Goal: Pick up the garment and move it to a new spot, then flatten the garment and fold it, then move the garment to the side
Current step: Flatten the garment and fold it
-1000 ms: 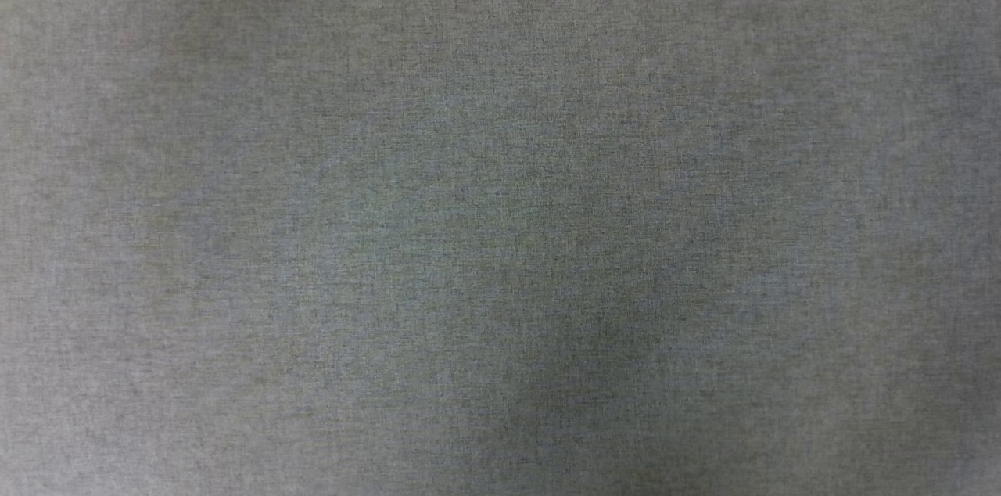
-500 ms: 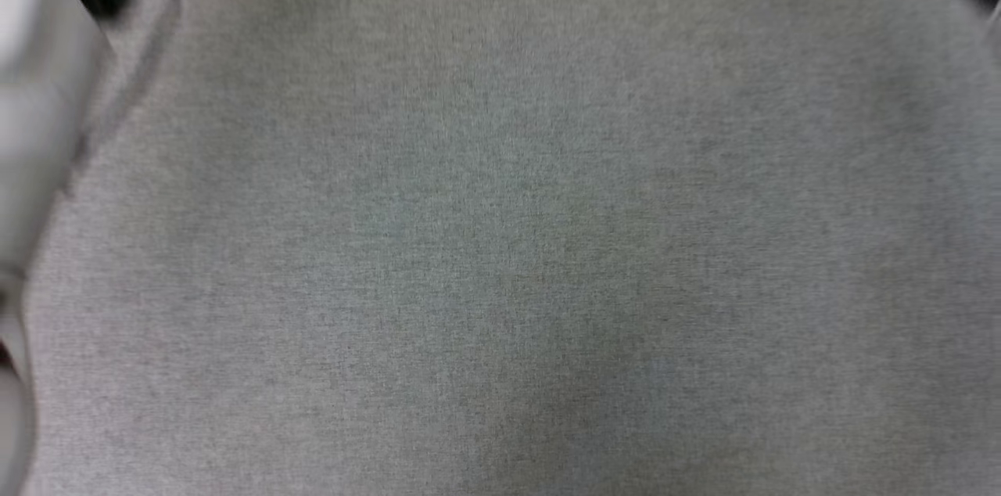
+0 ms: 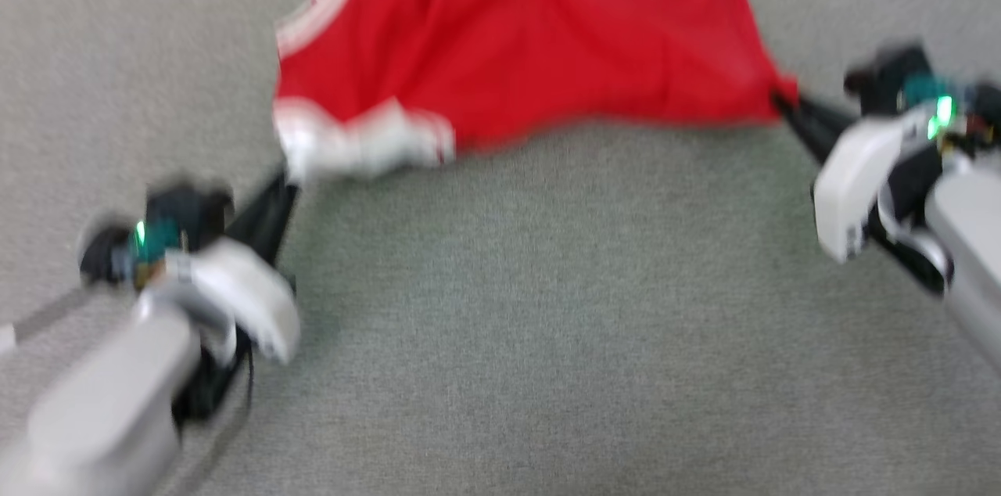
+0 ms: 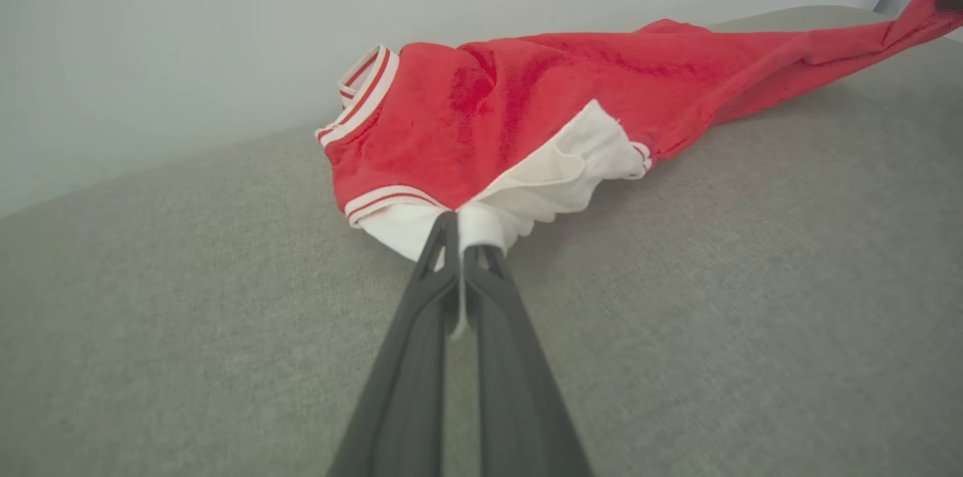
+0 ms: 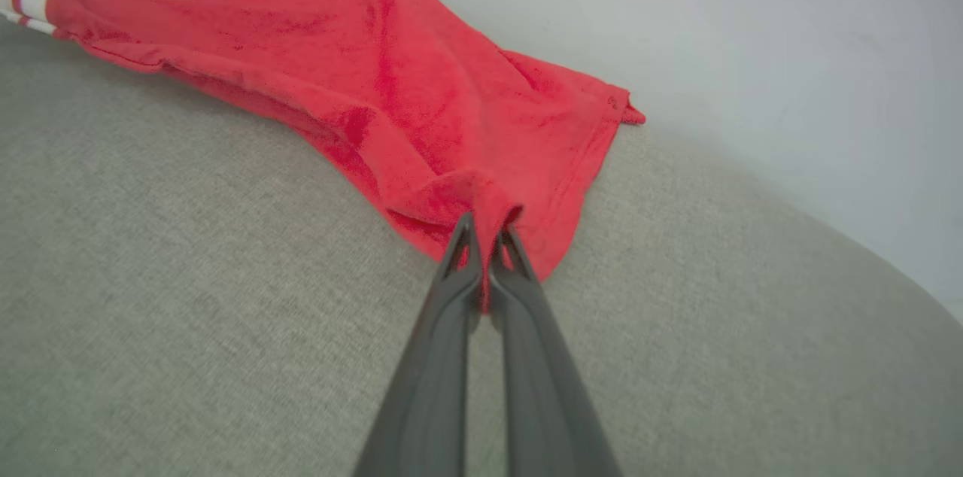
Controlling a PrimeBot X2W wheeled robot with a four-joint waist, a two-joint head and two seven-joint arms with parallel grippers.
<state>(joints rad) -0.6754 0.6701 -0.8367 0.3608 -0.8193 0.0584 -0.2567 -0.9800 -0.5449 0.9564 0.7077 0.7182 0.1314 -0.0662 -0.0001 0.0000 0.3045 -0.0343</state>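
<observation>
- Charcoal fingers of our left gripper (image 4: 459, 227) are pinched tight on the white sleeve of the garment (image 4: 511, 101), at the lower left of the head view.
- Our right gripper (image 5: 485, 229) is clamped on a red hem corner at the right edge.
- Between them the garment lies bunched across the upper middle of the grey fabric table (image 3: 500, 308).
- We judge this to be the move-and-flatten step. Next we should draw both ends apart evenly and lay it smooth.
- Both pale forearms reach in, the left from the bottom left corner, the right from the right edge.

Head view motion-blurred; wrist views sharp, evenly lit
</observation>
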